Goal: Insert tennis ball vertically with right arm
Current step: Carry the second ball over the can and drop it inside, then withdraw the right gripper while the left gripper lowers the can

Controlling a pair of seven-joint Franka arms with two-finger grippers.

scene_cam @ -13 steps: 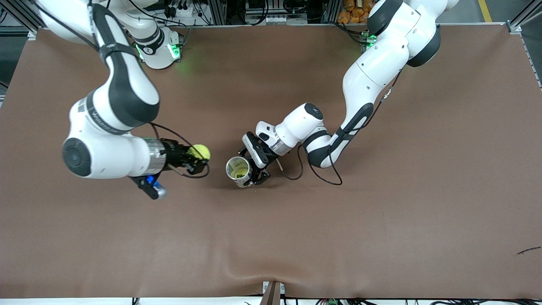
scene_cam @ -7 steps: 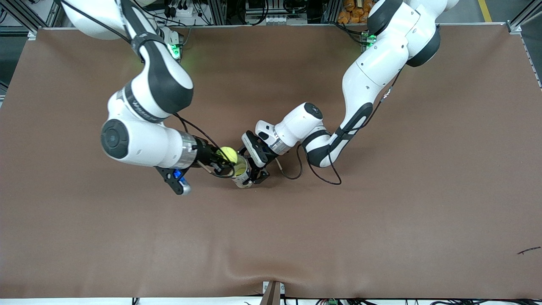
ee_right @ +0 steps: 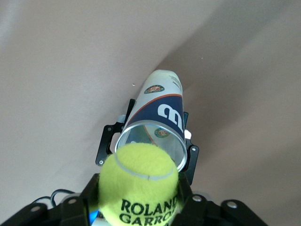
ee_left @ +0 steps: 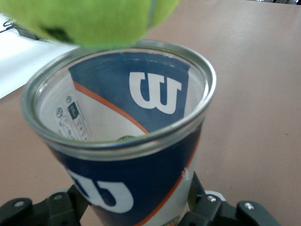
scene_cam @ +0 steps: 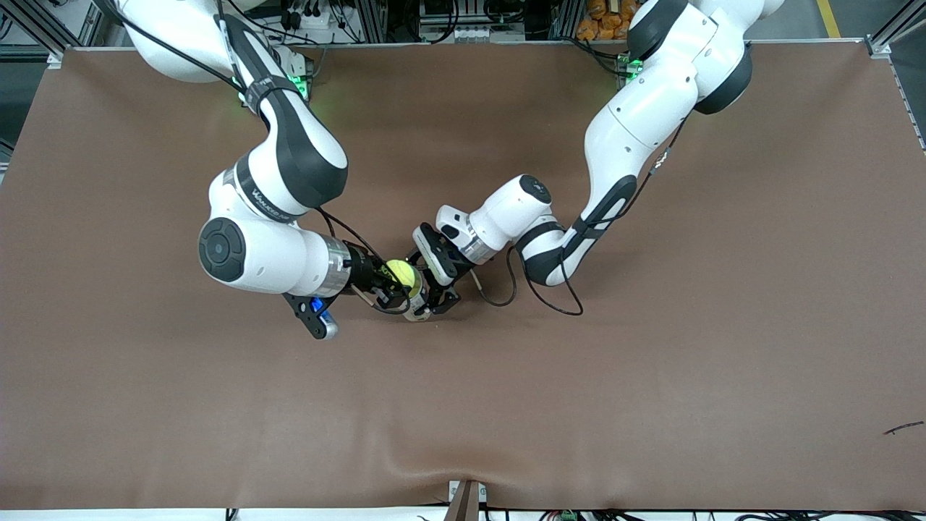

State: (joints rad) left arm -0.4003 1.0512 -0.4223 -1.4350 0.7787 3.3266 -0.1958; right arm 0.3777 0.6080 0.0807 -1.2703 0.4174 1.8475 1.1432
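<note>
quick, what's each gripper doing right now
Left gripper: closed on the open tennis ball can, holding it upright.
Right gripper: closed on the tennis ball, just above the can's mouth.

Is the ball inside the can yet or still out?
Out. The ball sits in the right gripper just above the can's open rim; the left gripper holds the can.

Table: brown cover, creased at the near edge
Top edge: metal frame, cables

Brown table, small dark scrap
</note>
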